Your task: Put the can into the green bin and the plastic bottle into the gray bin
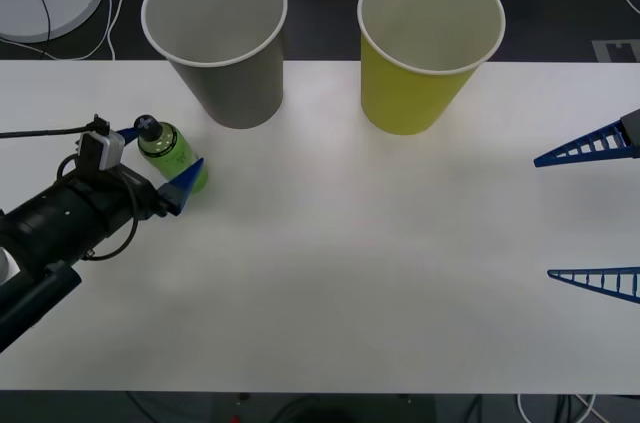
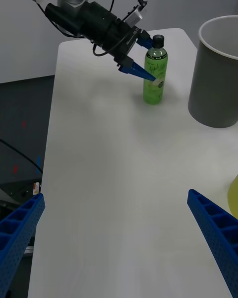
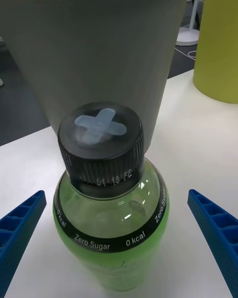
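The small clear-green plastic bottle (image 1: 178,154) with its black screw cap is standing upright on the white table (image 1: 350,273), in front of the large gray cup-shaped bin (image 1: 222,41) and toward the robot's left. The left gripper (image 1: 160,158) is straddling this bottle, blue fingers spread on either side without touching. The yellow-green bin (image 1: 425,48) is sitting beside the gray one. The right gripper (image 1: 590,215) is hovering spread, well away from the bottle.

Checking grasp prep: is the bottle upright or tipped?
Upright. The bottle stands on its base on the table, cap up, between the open left gripper's fingers, not yet clamped.
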You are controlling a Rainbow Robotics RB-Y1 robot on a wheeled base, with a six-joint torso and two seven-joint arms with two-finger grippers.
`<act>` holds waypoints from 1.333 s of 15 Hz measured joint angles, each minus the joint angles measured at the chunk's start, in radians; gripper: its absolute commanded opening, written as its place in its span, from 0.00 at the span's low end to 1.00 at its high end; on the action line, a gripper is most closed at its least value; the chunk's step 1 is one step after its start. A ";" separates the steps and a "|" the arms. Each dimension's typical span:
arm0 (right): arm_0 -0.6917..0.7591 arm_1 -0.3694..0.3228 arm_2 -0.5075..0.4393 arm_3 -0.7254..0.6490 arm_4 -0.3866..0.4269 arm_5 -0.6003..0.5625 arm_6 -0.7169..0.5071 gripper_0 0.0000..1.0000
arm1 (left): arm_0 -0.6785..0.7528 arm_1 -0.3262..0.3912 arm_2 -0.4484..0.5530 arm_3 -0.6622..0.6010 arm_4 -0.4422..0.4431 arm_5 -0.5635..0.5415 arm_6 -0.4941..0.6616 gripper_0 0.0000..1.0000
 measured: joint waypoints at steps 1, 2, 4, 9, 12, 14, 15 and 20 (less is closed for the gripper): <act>0.000 0.000 0.000 0.000 0.000 0.000 0.000 1.00 | -0.006 -0.008 -0.001 0.005 -0.001 0.000 0.000 1.00; 0.000 0.000 0.000 0.000 0.000 0.000 0.000 1.00 | -0.010 -0.015 -0.001 0.011 -0.004 -0.001 0.000 1.00; 0.000 0.000 0.000 0.000 0.000 0.000 0.000 1.00 | -0.016 -0.021 -0.001 0.017 -0.013 -0.001 0.000 1.00; 0.000 0.000 0.000 0.000 0.000 0.000 0.000 1.00 | -0.028 -0.023 -0.001 0.027 -0.021 -0.001 0.002 1.00; 0.000 0.000 0.000 0.000 0.000 0.000 0.000 1.00 | -0.029 -0.023 -0.001 0.029 -0.025 -0.001 0.002 1.00; 0.000 0.000 0.000 0.000 0.000 0.000 0.000 1.00 | -0.029 -0.023 -0.001 0.028 -0.031 -0.001 0.001 1.00; 0.000 0.000 0.000 0.000 0.000 0.000 0.000 1.00 | -0.029 -0.023 -0.001 0.028 -0.034 -0.001 0.001 0.76; 0.000 0.000 0.000 0.000 0.000 0.000 0.000 1.00 | -0.030 -0.023 -0.001 0.028 -0.053 -0.001 -0.004 0.00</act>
